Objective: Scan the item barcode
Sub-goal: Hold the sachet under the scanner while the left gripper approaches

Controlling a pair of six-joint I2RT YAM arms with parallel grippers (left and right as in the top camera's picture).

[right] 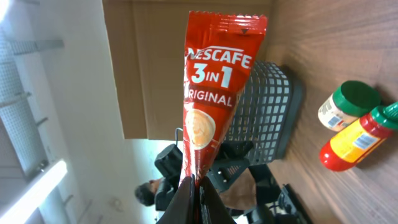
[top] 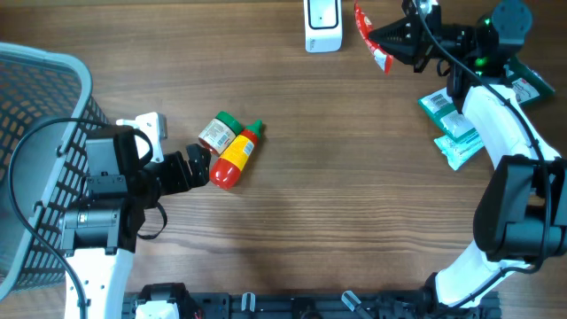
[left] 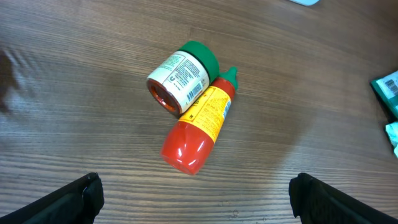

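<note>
The right gripper (top: 383,39) held the Nescafe 3-in-1 sachet (top: 363,19) raised just right of the white barcode scanner (top: 322,25), presumably so that its printed code could be presented to the scanner face. The jaws were pressed together, pinching the sachet near its middle. The left gripper (top: 197,166) was spread wide and held nothing. It hovered well below-left of the scanner, facing a green-lidded jar (top: 220,131) and a red sauce bottle (top: 236,156) that lay touching, probably awaiting scanning.
</note>
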